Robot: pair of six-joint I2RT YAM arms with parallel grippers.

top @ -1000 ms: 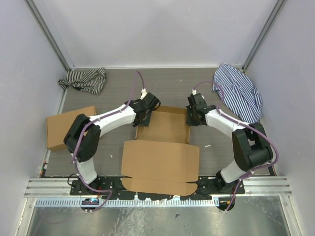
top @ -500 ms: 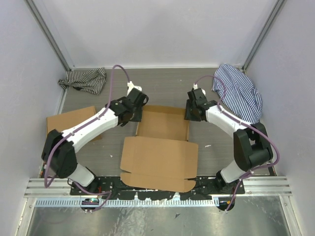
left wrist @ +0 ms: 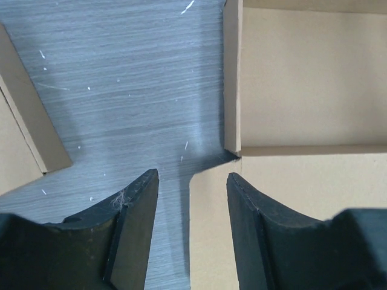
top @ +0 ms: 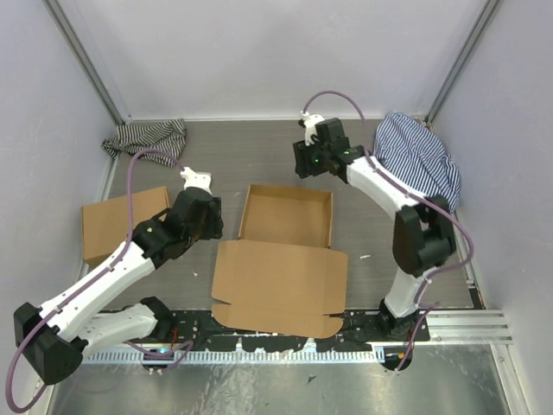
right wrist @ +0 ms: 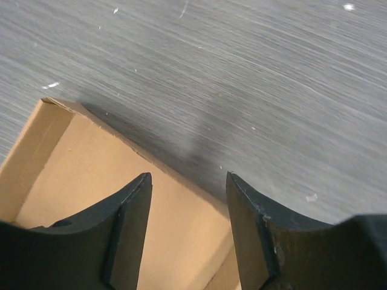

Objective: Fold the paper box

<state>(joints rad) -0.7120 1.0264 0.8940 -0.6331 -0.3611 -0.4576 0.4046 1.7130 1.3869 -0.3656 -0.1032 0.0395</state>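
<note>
Left wrist: left tool [left wrist: 192, 179] open, empty

the paper box [left wrist: 302, 78] runs off the top and right edges of the left wrist view; left of it only a corner of a second cardboard box [left wrist: 24, 139] shows. the right wrist view keeps two corners of the paper box, the rest cut off below

Paper box [top: 281, 281] brown; cloth [top: 423, 164] blue-white striped; table [top: 259, 160] grey.
</note>
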